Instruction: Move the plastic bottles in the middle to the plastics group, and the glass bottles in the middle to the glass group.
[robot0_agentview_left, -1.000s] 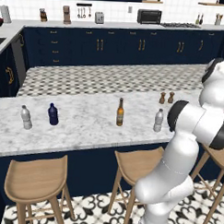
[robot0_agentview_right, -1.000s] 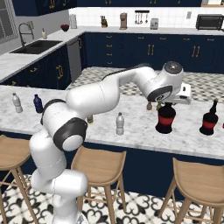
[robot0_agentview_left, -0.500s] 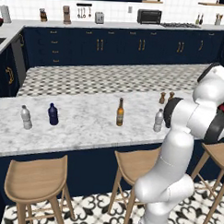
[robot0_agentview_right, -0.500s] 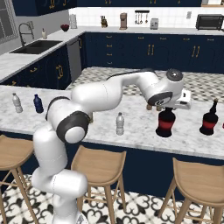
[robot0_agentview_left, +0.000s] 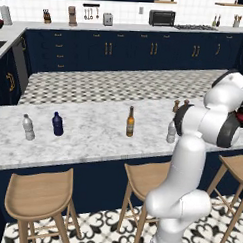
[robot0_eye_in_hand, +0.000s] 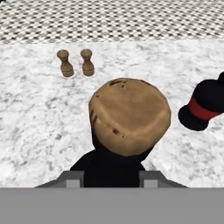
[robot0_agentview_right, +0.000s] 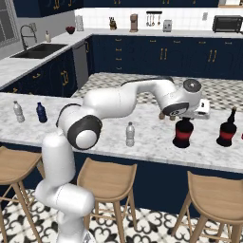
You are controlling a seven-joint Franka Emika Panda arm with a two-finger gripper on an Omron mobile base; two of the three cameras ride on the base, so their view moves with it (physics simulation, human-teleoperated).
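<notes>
1. One big simulated kitchen: dark navy cabinets on the far wall, a sink (robot0_agentview_right: 38, 50) far left, a toaster oven (robot0_agentview_left: 162, 17) far right, and patterned floor tile.
2. Long marble island counter (robot0_agentview_left: 93, 137), flat and mostly bare, with wooden stools (robot0_agentview_left: 40, 192) along the near edge. It has plenty of room to slide or set bottles down.
3. The arm reaches across to the right end of the counter. The gripper (robot0_agentview_right: 185, 116) comes down from above and is clenched on the thin neck of the middle black bottle (robot0_agentview_right: 183, 134). In the hand view the cork top sits just above the two fingertips. Taking it by the neck makes sense: the body looks too wide for the jaws.
4. That bottle is upright, at or just above the counter; I can't tell which. It is near the glass-group black bottle (robot0_agentview_right: 228, 130) on its right, but apart from it. My read: the carry is nearly done and the set-down comes next. The risk is clipping its neighbour.
5. The amber bottle (robot0_agentview_left: 130, 122) stands upright mid-counter, not yet moved.
6. The middle water bottle (robot0_agentview_right: 130, 134) stands near the front edge, not yet moved.
7. The plastics group sits at the far left end: a clear bottle (robot0_agentview_left: 28, 127) and a blue bottle (robot0_agentview_left: 57, 124), just beside each other.
8. Two brown shakers (robot0_eye_in_hand: 66, 63) stand beyond the held bottle, clear of its path.
</notes>
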